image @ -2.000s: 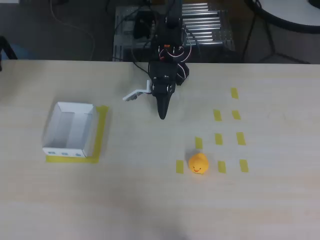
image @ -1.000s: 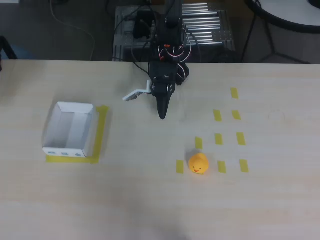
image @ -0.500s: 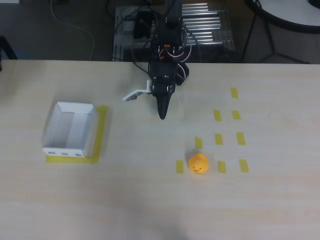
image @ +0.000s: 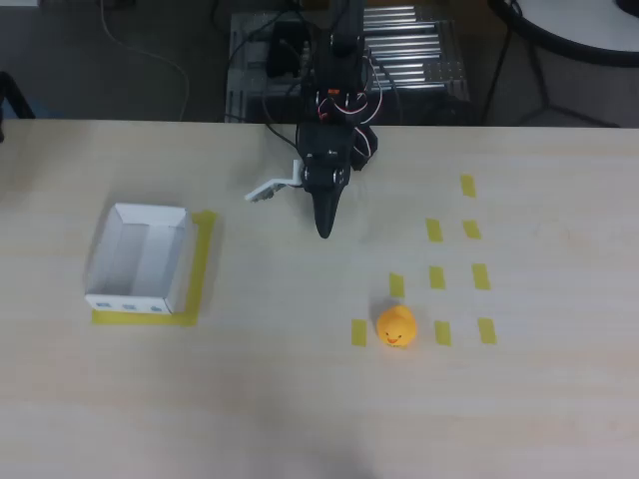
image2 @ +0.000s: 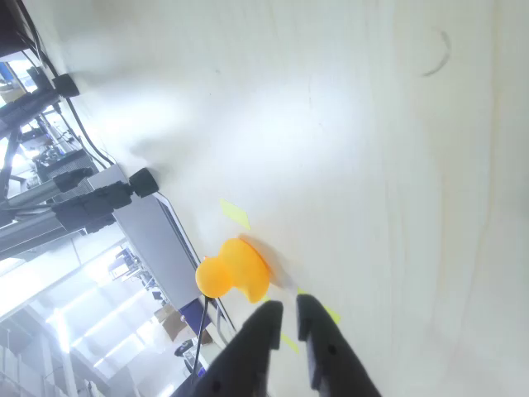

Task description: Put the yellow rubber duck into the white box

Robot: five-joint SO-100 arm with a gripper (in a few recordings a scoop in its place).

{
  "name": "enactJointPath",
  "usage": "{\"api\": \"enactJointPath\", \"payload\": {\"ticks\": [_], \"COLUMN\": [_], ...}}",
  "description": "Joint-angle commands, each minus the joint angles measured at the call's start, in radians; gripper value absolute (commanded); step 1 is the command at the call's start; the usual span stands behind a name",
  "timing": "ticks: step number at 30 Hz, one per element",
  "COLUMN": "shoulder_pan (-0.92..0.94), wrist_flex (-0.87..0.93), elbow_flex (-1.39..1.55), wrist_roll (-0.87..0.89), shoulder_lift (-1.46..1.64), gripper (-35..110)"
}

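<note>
Nothing moved | yellow rubber duck lies well apart, below-right of gripper | jaws nearly closed, empty

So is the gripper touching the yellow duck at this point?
Apart. The overhead view shows bare table between the gripper and the yellow rubber duck.

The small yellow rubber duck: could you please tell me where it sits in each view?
Overhead view: the small yellow rubber duck sits right of centre, low.
Wrist view: it lies lower centre, just above the black gripper.
Shared landmark: the flat yellow tape rectangles beside it.
</note>
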Motion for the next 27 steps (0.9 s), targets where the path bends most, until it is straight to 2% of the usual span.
{"api": "enactJointPath", "payload": {"ticks": [1, 13, 18, 21, 23, 27], "shoulder_pan": [0.021, -0.006, 0.032, 0.011, -0.009, -0.044], "wrist_flex": [0.011, -0.026, -0.002, 0.120, 0.215, 0.325], "elbow_flex": [0.018, -0.043, -0.551, -0.956, -1.186, -1.425], "wrist_roll": [0.012, -0.064, -0.270, -0.437, -0.451, -0.614], "shoulder_lift": [0.049, -0.006, -0.460, -0.788, -0.954, -1.161], "gripper": [0, 0, 0, 0, 1, 31]}}
